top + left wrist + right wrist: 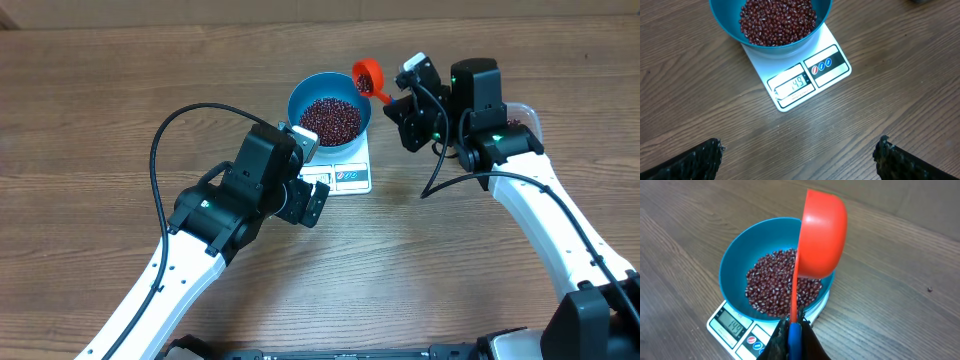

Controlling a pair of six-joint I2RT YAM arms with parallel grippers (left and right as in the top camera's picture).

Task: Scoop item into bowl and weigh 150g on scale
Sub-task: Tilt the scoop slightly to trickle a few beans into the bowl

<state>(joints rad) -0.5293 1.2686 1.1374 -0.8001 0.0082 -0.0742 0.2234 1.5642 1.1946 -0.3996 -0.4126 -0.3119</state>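
In the upper middle of the overhead view, the blue bowl (296, 100) sits on the white scale (352, 178) and holds a heap of red-brown beans (330, 118); the display reads 149. The right hand (795, 342), just right of the bowl in that view, is clamped on the handle of an orange scoop (822, 235), whose cup hangs tipped at the bowl's upper right rim. The left hand (800, 150) stands wide and holds nothing over the wooden worktop (900, 100), with the scale in its wrist view's upper middle, untouched.
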